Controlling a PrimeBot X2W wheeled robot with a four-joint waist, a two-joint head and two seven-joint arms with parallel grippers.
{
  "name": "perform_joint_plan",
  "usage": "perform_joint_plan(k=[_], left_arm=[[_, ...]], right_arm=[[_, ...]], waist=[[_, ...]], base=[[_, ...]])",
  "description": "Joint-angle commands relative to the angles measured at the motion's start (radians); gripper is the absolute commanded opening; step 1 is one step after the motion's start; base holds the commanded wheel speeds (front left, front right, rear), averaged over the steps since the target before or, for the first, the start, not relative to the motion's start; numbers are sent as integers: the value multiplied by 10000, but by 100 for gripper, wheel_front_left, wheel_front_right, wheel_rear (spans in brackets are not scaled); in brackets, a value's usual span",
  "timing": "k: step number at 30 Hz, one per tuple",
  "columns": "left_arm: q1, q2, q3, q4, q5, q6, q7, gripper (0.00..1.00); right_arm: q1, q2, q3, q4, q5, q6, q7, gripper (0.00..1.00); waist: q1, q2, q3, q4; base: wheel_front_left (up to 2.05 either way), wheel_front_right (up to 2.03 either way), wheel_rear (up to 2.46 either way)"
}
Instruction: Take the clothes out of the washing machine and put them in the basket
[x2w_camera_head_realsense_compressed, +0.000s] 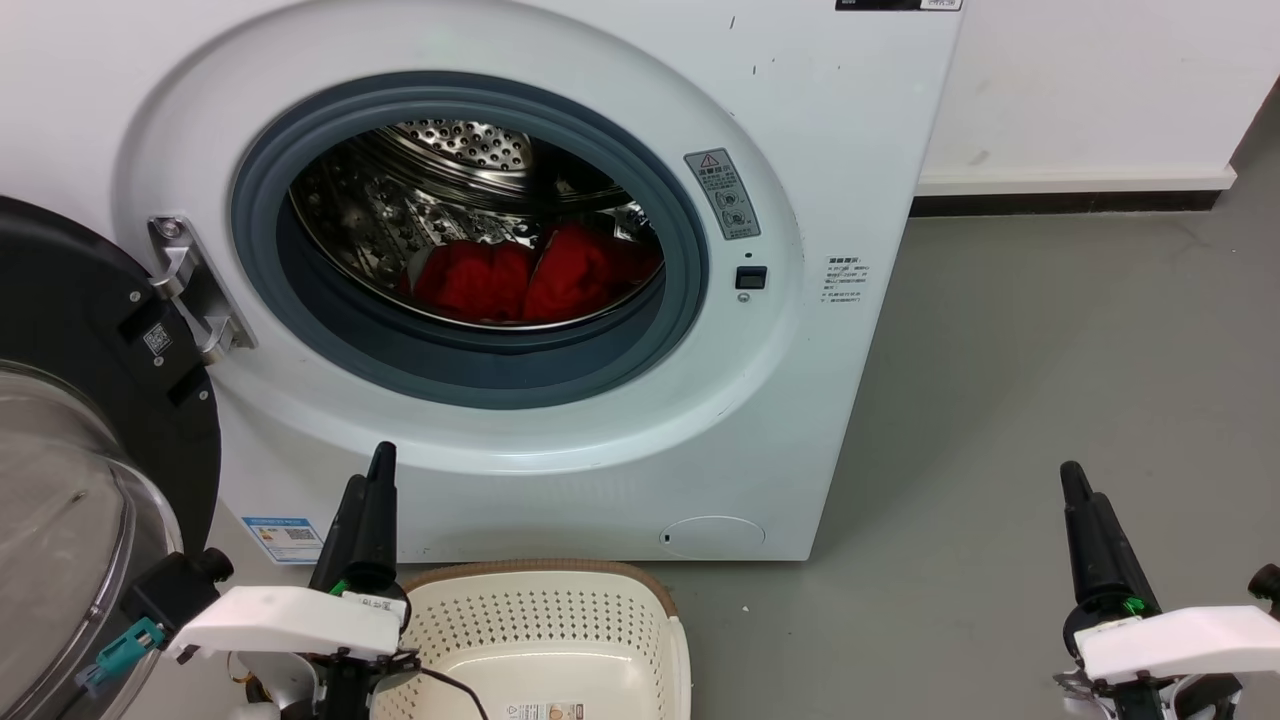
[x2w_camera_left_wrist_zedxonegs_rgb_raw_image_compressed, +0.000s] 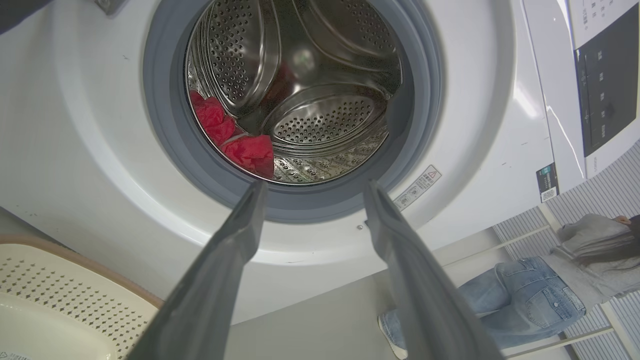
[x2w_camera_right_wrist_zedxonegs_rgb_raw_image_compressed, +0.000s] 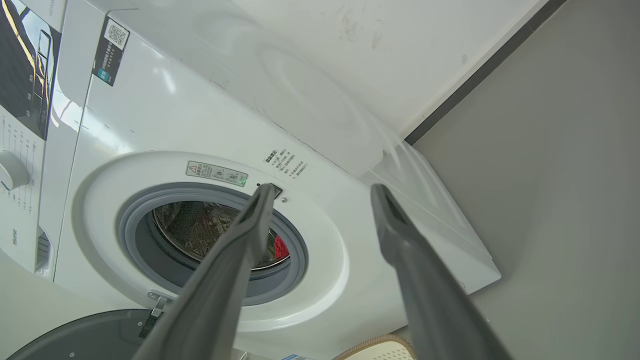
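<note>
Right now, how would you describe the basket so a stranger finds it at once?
Find the big white washing machine with its door open. On the grey floor before its front stands the basket. Cream perforated walls and a brown rim set it apart from the smooth machine.

Smooth grey floor (x2w_camera_head_realsense_compressed: 1050, 380) at right; white wall (x2w_camera_head_realsense_compressed: 1100, 80), black skirting strip (x2w_camera_head_realsense_compressed: 1060, 203) upper right. Left wrist view, lower right: person in blue jeans (x2w_camera_left_wrist_zedxonegs_rgb_raw_image_compressed: 525, 300).

colours, laundry corner
washing machine (x2w_camera_head_realsense_compressed: 850, 120) white, grey porthole rim (x2w_camera_head_realsense_compressed: 480, 365), perforated steel drum (x2w_camera_head_realsense_compressed: 460, 145); clothes (x2w_camera_head_realsense_compressed: 475, 280) bright red; basket (x2w_camera_head_realsense_compressed: 540, 620) cream, perforated, brown rim.
</note>
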Motion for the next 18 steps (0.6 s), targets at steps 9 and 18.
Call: perform_joint_plan(k=[9,18], left_arm=[[-145,172,-70,-79,1851,-21,-379,100],[-138,255,-186,37,3321,43,-671,100]], right_arm=[[180,-31,-48,-324,-1766,0,-202,100],[338,-31,-12,-547,-3227,0,-312,100]], waist=[[0,0,-51,20],[0,0,-95,28]], base=[[0,0,0],[0,0,0]])
